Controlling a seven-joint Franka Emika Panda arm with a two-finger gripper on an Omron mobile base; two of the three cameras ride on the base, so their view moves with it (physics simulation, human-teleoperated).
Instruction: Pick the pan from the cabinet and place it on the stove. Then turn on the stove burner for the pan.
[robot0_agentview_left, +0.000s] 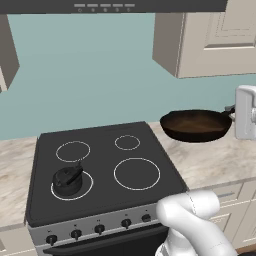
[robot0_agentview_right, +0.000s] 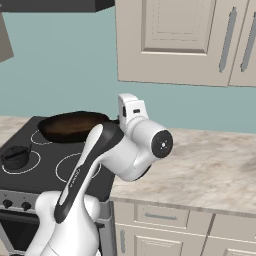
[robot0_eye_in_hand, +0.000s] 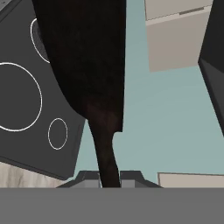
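The pan (robot0_agentview_left: 196, 125) is a shallow dark brown skillet that hangs level in the air, just past the stove's right edge and above the counter. My gripper (robot0_agentview_left: 231, 111) is shut on the pan's thin handle, which runs up between the fingertips in the hand view, where my gripper (robot0_eye_in_hand: 109, 177) sits below the pan (robot0_eye_in_hand: 83, 57). In the right base view the pan (robot0_agentview_right: 72, 125) hovers over the stove's back right corner. The stove (robot0_agentview_left: 102, 145) is black glass with white rings; a mid-sized stove burner (robot0_agentview_left: 73, 151) at the back left is bare. The beige cabinet (robot0_agentview_right: 175, 40) hangs above, its doors closed.
A squat black kettle (robot0_agentview_left: 67, 180) sits on the front left ring. The large front right ring (robot0_agentview_left: 136, 173) and the small back right ring (robot0_agentview_left: 127, 142) are bare. Black knobs (robot0_agentview_left: 100, 229) line the stove's grey front. Marble counter (robot0_agentview_right: 210, 165) stretches to the right.
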